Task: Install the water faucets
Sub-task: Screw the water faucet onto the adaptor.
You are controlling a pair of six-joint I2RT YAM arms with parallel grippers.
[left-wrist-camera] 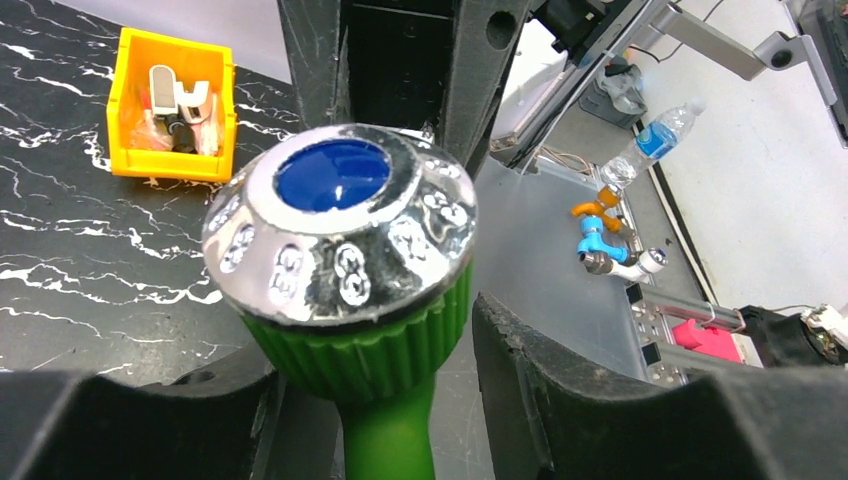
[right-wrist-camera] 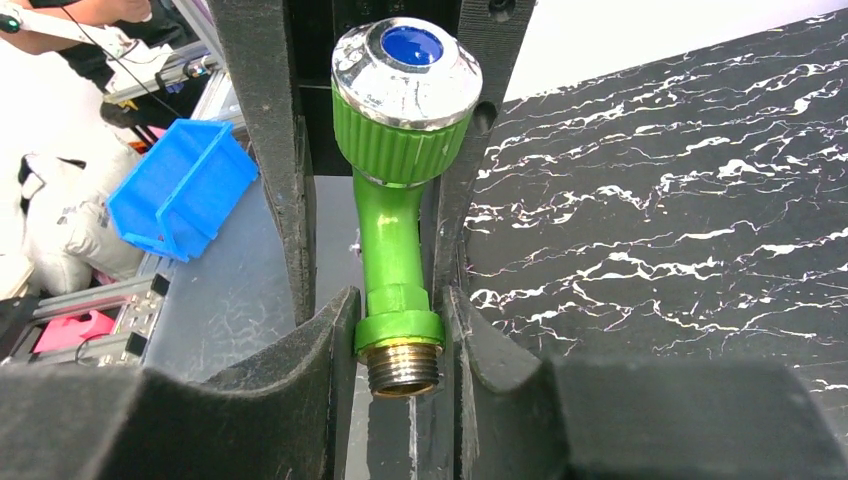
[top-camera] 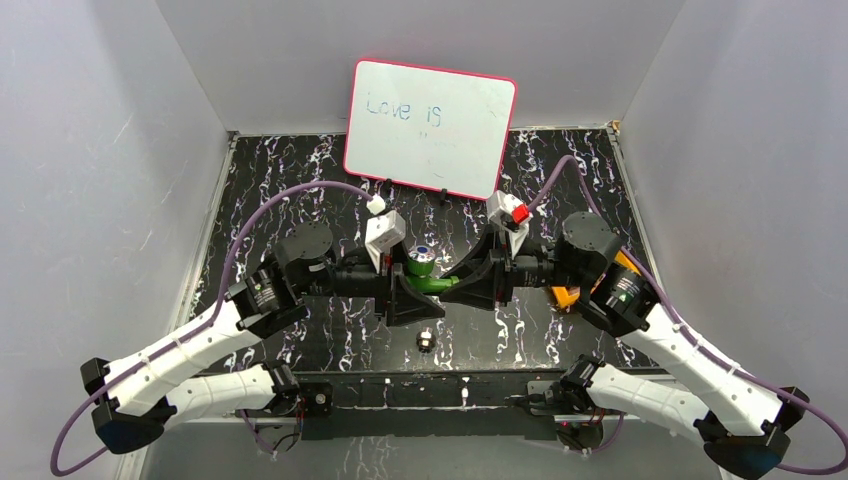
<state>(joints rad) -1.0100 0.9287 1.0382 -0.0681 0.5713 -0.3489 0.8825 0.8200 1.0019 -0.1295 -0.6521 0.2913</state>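
The green water faucet (top-camera: 428, 274) hangs above the middle of the black marbled table (top-camera: 300, 210), between my two grippers. My right gripper (right-wrist-camera: 400, 320) is shut on its green collar, just above the metal threaded end (right-wrist-camera: 402, 368), with both pads pressed against it. The round blue-and-silver knob (left-wrist-camera: 340, 235) sits between the fingers of my left gripper (left-wrist-camera: 370, 350). That gripper is open: a gap shows between its right finger (left-wrist-camera: 540, 370) and the ribbed green cap. From above, the left gripper (top-camera: 408, 282) and right gripper (top-camera: 462, 282) face each other.
A yellow-orange bin (left-wrist-camera: 172, 105) of small parts stands on the table, half hidden under the right arm (top-camera: 566, 296). A small dark metal piece (top-camera: 426, 340) lies near the front edge. A whiteboard (top-camera: 430, 125) leans at the back. A blue bin (right-wrist-camera: 180, 185) sits off the table.
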